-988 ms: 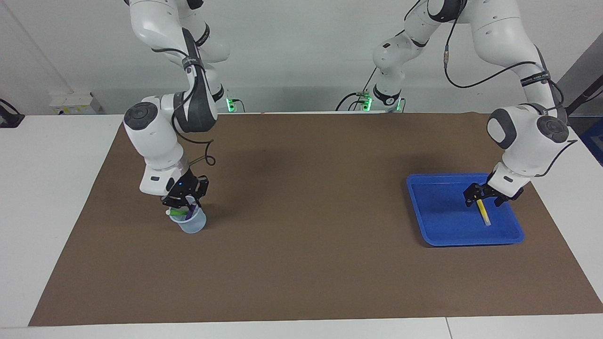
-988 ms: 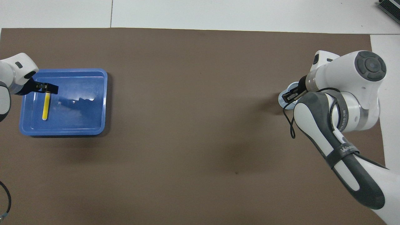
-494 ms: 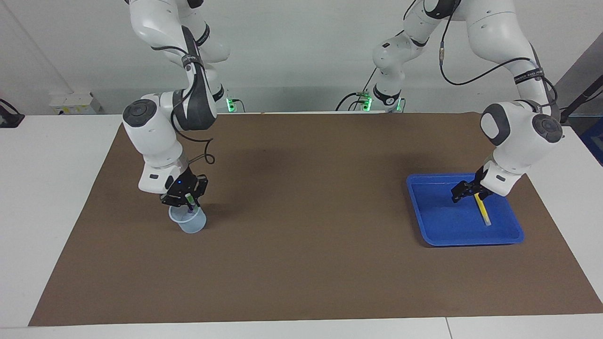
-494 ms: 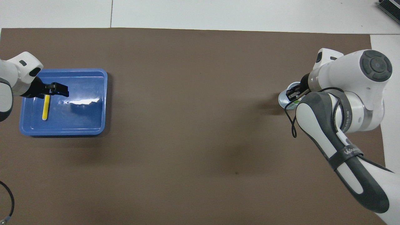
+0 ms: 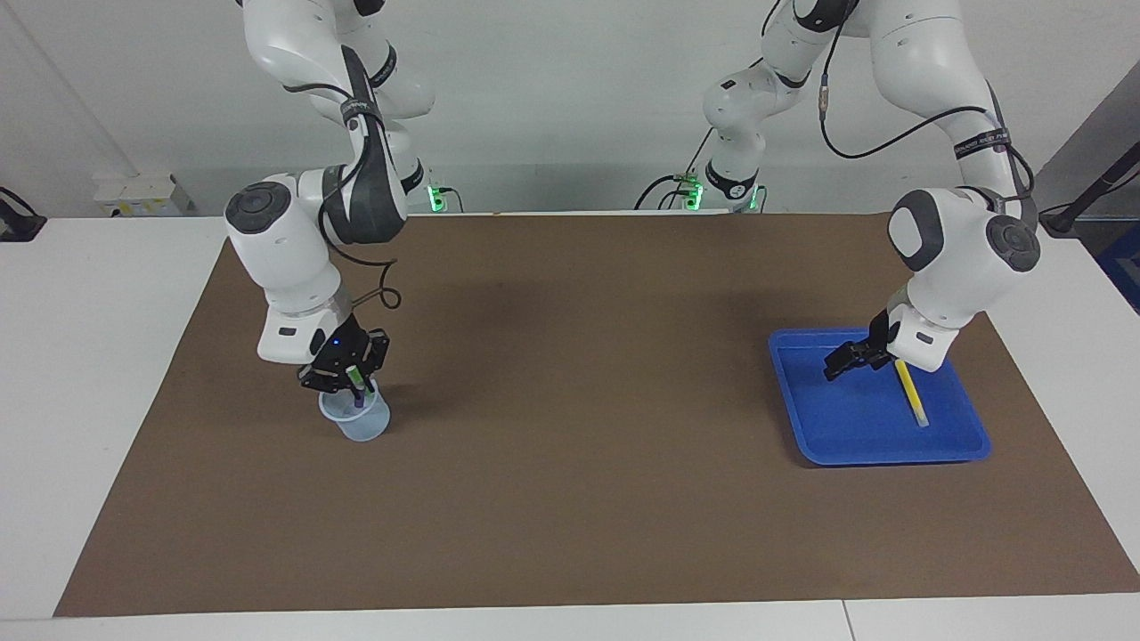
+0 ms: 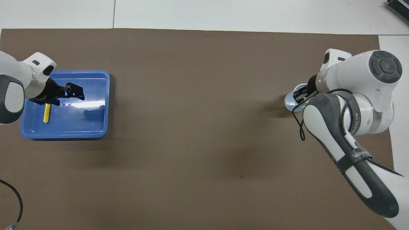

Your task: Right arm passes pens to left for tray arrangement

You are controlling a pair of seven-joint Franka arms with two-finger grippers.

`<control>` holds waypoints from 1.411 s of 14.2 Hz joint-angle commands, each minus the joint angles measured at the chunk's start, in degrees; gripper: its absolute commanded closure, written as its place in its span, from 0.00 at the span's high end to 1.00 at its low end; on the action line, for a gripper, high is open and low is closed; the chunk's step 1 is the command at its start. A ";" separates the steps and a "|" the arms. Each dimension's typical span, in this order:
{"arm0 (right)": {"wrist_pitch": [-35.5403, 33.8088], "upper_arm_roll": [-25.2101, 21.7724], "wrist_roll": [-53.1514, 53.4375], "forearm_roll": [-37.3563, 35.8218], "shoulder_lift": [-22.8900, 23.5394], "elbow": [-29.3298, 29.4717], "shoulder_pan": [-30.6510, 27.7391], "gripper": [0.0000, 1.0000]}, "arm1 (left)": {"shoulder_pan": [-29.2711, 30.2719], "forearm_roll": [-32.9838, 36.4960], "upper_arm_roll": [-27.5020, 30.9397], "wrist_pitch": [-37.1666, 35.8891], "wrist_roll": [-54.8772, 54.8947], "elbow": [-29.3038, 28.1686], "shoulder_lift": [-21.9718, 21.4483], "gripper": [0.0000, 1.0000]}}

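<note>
The blue tray (image 5: pixel 855 423) (image 6: pixel 83 123) lies toward the left arm's end of the table. A yellow pen (image 5: pixel 912 393) (image 6: pixel 46 115) lies flat in it. My left gripper (image 5: pixel 837 365) (image 6: pixel 78 93) hovers open and empty above the tray, beside the yellow pen. At the right arm's end, my right gripper (image 5: pixel 350 385) (image 6: pixel 299 95) hangs just above a small translucent cup (image 5: pixel 361 423) (image 6: pixel 289 101), shut on a green pen (image 5: pixel 357 377) held nearly upright. A purple pen (image 5: pixel 358 401) stands in the cup below it.
A brown mat (image 5: pixel 570 445) covers most of the white table. A black cable (image 6: pixel 12 204) loops at the mat's corner near the left arm's base.
The right gripper has barely moved. The left gripper has risen off the yellow pen and swung toward the table's middle.
</note>
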 commanded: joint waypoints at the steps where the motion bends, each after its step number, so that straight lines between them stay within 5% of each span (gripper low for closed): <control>1: -3.26 0.59 -1.59 -0.06 -1.56 2.08 -0.52 0.00 | -0.61 -0.89 0.57 -0.85 -1.68 -1.27 -1.53 1.00; 13: -12.15 0.85 -1.06 0.91 -7.10 9.03 2.47 0.00 | -0.87 -0.98 0.66 -1.03 -2.12 -1.89 -1.97 1.00; 20: -16.98 5.68 7.88 6.09 -8.07 12.81 2.82 0.00 | 0.10 -0.89 0.75 -4.62 -2.03 -1.19 -2.23 1.00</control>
